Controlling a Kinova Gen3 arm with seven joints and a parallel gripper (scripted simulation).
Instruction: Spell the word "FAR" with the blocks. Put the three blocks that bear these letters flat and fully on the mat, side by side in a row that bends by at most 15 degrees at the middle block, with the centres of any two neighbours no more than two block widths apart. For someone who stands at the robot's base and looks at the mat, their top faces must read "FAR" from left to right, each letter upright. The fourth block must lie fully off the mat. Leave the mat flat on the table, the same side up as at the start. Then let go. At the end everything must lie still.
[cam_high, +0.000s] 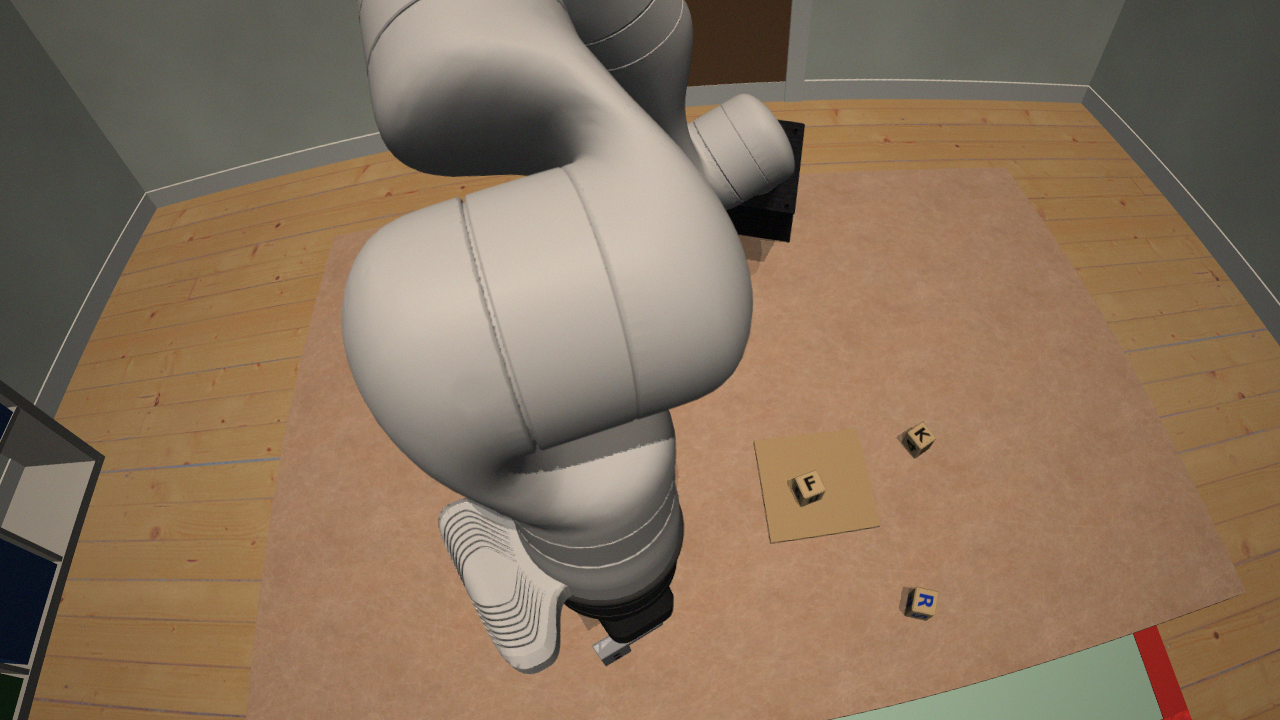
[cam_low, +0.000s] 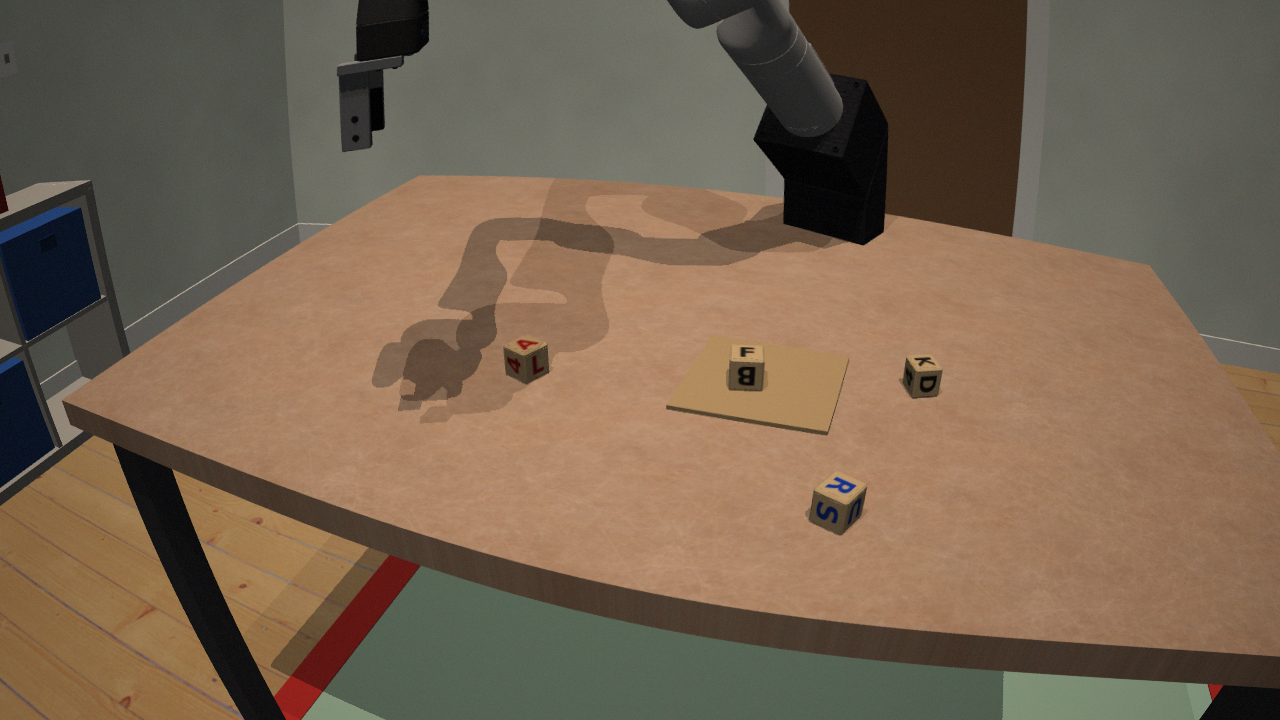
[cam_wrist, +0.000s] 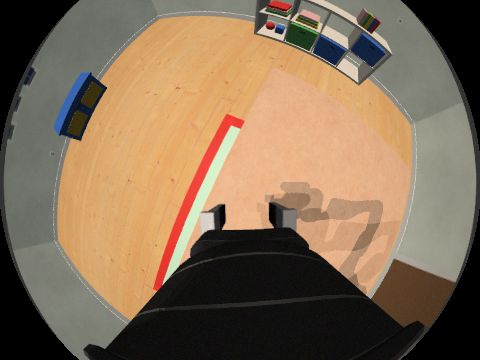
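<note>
The jaws (cam_low: 360, 111) hang fully open and hold nothing, high above the table (cam_low: 1029, 555), with F (cam_low: 745, 366) alone on the mat (cam_low: 810, 394); A (cam_low: 526, 359) and R (cam_low: 838, 503) lie far apart, so a careless grasp may turn a letter or shift the mat.

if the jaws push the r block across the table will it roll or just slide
Probably slide: the R block is a cube resting on a flat face on the table. It looks like wood, so likely stiff. A high push might tip it.
</note>
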